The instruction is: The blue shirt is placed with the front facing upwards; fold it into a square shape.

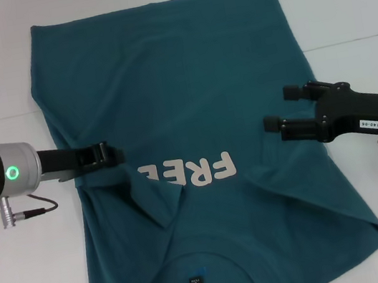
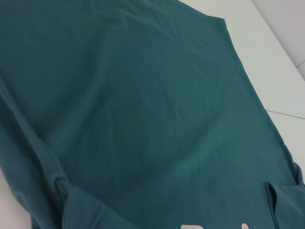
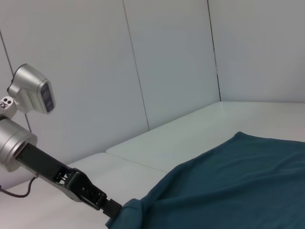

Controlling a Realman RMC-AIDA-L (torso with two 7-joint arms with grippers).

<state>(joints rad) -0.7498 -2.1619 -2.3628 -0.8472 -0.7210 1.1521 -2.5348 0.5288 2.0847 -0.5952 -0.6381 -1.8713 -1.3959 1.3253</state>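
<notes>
The blue shirt (image 1: pixel 188 91) lies spread on the white table, chest up, with its white letters (image 1: pixel 190 172) and dark neck label (image 1: pixel 196 282) towards the near edge. My left gripper (image 1: pixel 113 155) reaches in from the left and is shut on a bunched fold of the shirt (image 3: pixel 131 210) at its left side; a crease runs from there towards the collar. My right gripper (image 1: pixel 282 108) hovers open over the shirt's right edge with nothing between its fingers. The left wrist view shows mostly the shirt's cloth (image 2: pixel 143 109).
The white table (image 1: pixel 348 6) shows bare surface beyond the shirt on both sides, with a seam (image 1: pixel 353 40) across it at the right. Pale wall panels (image 3: pixel 167 62) stand behind the table's far edge.
</notes>
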